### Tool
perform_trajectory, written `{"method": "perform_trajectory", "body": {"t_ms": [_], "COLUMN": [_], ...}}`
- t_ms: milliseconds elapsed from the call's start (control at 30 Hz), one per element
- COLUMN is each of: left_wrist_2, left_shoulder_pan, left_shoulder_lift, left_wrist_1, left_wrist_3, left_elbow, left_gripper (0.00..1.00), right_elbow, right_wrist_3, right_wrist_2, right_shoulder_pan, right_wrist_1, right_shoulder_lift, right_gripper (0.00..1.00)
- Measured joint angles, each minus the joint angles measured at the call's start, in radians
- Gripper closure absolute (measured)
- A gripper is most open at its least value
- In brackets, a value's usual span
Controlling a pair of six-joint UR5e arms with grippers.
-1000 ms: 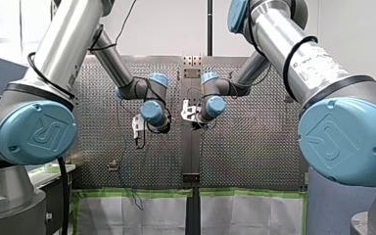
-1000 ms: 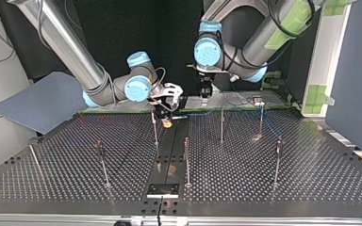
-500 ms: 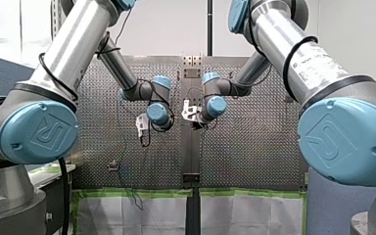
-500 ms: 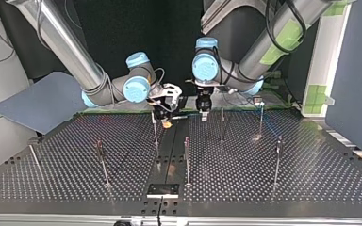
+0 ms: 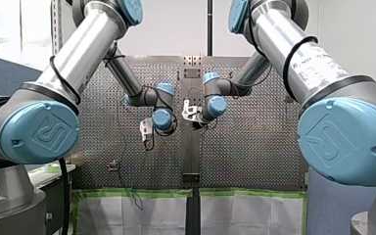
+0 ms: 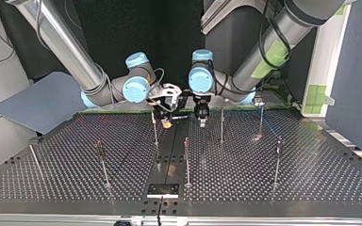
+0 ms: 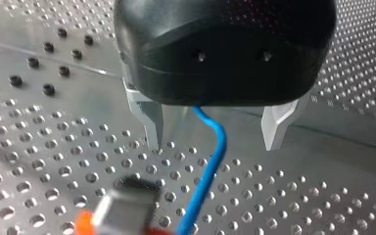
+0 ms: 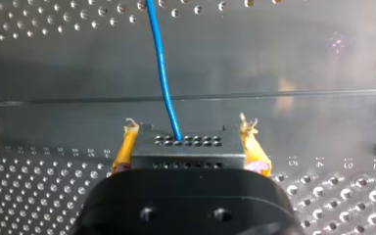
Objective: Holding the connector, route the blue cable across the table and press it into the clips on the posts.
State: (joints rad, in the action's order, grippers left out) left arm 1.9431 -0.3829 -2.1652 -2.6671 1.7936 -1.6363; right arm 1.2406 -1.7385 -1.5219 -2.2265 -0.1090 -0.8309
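My right gripper point(image 8: 188, 147) is shut on a grey connector point(image 8: 188, 143), its yellow pads point(image 8: 122, 150) on both sides. A blue cable point(image 8: 161, 63) leaves the connector's face and runs ahead over the plate. In the top view this gripper point(image 6: 166, 117) hangs low by a thin post point(image 6: 154, 128) near the table's middle. My left gripper point(image 7: 213, 143) is open, and the blue cable point(image 7: 209, 172) passes between its metal fingers point(image 7: 152, 122) without touching them. The connector point(image 7: 123, 213) shows blurred just ahead of it. In the top view my left gripper point(image 6: 201, 116) hangs close beside the right one.
Several thin posts stand on the perforated table point(image 6: 273, 197), among them one at the centre strip point(image 6: 186, 161), one point(image 6: 222, 125) beside my left gripper and one point(image 6: 277, 162) toward the top view's right. A blue-grey panel point(image 6: 37, 101) lies at that view's left.
My left arm has swung toward the table's middle and lower, closing up to my right gripper. My right arm with the connector has stayed in place.
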Motion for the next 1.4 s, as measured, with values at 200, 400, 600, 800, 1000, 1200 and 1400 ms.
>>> {"method": "perform_trajectory", "body": {"t_ms": [200, 400, 600, 800, 1000, 1200, 1400], "left_wrist_2": [0.011, 0.036, 0.07, 0.095, 0.1, 0.128, 0.166], "left_shoulder_pan": [-0.008, -0.018, -0.024, -0.029, -0.038, -0.051, -0.062], "left_shoulder_lift": [-0.01, -0.01, -0.009, -0.009, -0.001, 0.033, 0.082], "left_wrist_1": [-0.001, 0.024, 0.029, 0.03, 0.017, -0.02, -0.064], "left_wrist_3": [-0.004, -0.009, -0.009, -0.002, 0.001, 0.007, 0.007], "left_elbow": [0.013, 0.014, 0.014, 0.014, 0.014, 0.013, 0.013], "left_gripper": [0.0, 0.4, 1.0, 1.0, 1.0, 1.0, 1.0], "right_elbow": [0.0, 0.0, 0.0, 0.0, -0.001, -0.013, -0.014], "right_wrist_3": [0.0, 0.0, -0.002, -0.001, 0.0, 0.0, -0.005], "right_wrist_2": [0.001, 0.002, 0.003, 0.004, 0.005, 0.006, 0.008], "right_shoulder_pan": [0.002, 0.007, 0.009, 0.009, 0.009, 0.01, 0.011], "right_wrist_1": [0.0, 0.0, 0.0, 0.0, 0.001, 0.014, 0.025], "right_shoulder_lift": [0.0, 0.0, 0.0, 0.0, 0.0, -0.017, -0.058], "right_gripper": [1.0, 1.0, 1.0, 1.0, 1.0, 1.0, 1.0]}}
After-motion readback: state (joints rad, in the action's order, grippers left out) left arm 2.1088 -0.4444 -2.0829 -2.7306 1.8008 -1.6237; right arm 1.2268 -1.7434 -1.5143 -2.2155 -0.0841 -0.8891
